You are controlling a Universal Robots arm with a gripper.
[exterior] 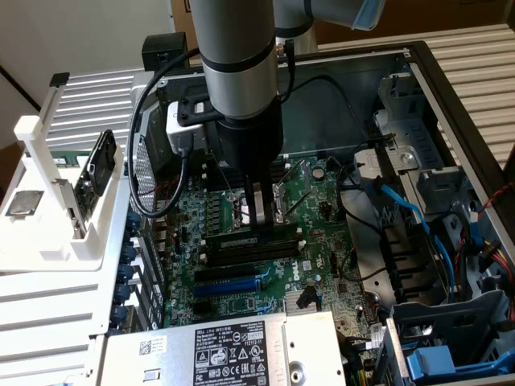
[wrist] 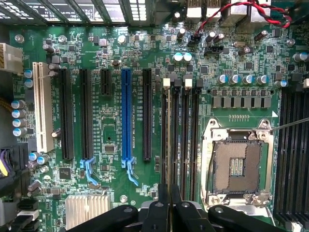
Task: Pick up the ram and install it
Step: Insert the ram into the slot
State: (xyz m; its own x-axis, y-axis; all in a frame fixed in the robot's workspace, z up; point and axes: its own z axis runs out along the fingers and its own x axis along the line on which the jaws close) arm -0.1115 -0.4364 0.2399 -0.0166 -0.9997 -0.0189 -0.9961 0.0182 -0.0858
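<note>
Arm [exterior: 240, 72] is down inside the open PC case [exterior: 451, 96], with the wrist straight over the board [exterior: 310, 229]. Jaws nearly together, clamped on the ram [exterior: 235, 240] by its top edge, around mid-length. Ram is upright, long side parallel to the memory slots [wrist: 186, 145], right at that bank beside the CPU socket [wrist: 237, 164]. Its pale label shows just to the exterior view's left of the jaws. Can't tell whether it's fully seated or only resting in the slot mouth. The white end clips [wrist: 176, 83] are in view, but can't tell if they're latched.

From the wrist camera the ram is edge-on, a thin pale line running away from the fingertips [wrist: 164, 200]. It lines up with the slot on the far side of the bank from the socket, next to a black expansion slot [wrist: 147, 116]. The other three slots lie between it and the socket. Beyond that come the blue slot [wrist: 126, 116], more black slots and a white one [wrist: 43, 108]. A finned heatsink [wrist: 87, 210] sits near the board edge. A second memory bank [wrist: 292, 154] is on the other side of the socket.

In the exterior view:
- Labelled power supply [exterior: 217, 354] in the foreground.
- Blue cables [exterior: 402, 211] at the exterior view's right.
- Black cable [exterior: 138, 153] looped off the wrist.
- White rack [exterior: 48, 201] outside the case at the exterior view's left, holding a dark flat part [exterior: 98, 165].
</note>
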